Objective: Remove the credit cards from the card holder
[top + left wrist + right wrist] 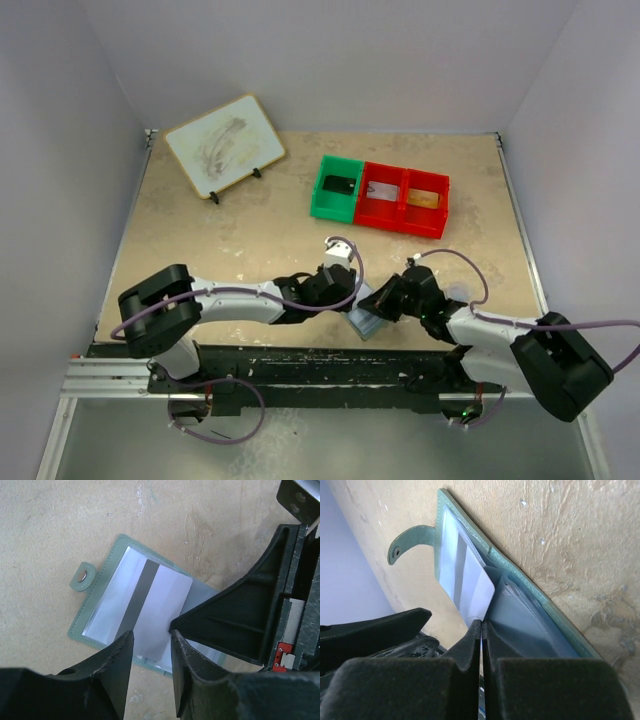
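The card holder (pixel 97 587) lies open on the table, grey-green at the rim and pale blue-grey inside (pixel 520 610). A silver credit card (pixel 150 610) with a dark stripe sticks partway out of its left pocket, over the fold. My left gripper (pixel 151 635) is open just short of the card's near edge, with the card and holder showing between its fingers. My right gripper (pixel 481 623) is shut, its tips pinching the card's edge (pixel 465 582). From above, the holder (pixel 365 323) sits between the left gripper (pixel 350 293) and the right gripper (pixel 387 300).
A green bin (pixel 335 188) and a red two-part bin (pixel 405 200) stand at the back right, each with a flat item inside. A white board on a stand (pixel 224 145) leans at the back left. The holder's snap strap (pixel 82 576) points away from the grippers.
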Motion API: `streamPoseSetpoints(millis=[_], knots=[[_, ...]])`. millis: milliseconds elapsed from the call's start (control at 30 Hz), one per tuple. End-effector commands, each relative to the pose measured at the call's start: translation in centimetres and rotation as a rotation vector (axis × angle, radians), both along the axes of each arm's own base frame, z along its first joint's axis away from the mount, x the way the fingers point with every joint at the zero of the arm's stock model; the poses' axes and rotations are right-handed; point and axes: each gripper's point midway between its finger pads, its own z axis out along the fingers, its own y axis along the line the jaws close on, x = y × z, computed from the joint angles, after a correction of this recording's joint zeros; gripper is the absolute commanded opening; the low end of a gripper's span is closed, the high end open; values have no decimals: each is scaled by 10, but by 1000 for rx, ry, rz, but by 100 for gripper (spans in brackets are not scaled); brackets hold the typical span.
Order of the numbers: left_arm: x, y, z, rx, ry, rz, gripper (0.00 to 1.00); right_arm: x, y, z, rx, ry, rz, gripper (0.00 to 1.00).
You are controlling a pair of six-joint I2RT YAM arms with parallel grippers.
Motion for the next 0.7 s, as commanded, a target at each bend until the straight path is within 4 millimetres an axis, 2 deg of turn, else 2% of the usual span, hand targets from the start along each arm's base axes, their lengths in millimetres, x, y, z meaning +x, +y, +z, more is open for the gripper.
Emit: streamPoseSetpoints(millis=[0, 133, 333, 500, 667], knots=[[7, -8, -6, 16, -8, 13, 34, 8, 5, 1, 2, -28, 7, 0], [20, 8, -24, 129, -45, 91, 32, 7, 3, -3, -5, -20, -1, 0], [26, 7, -26, 139, -71, 95, 31, 5, -2, -4, -10, -23, -22, 0], [22, 8, -36, 153, -49, 85, 28, 4, -4, -5, -11, -18, -28, 1], [14, 8, -44, 133, -15, 66, 23, 9, -4, 0, 30, -25, -79, 8]])
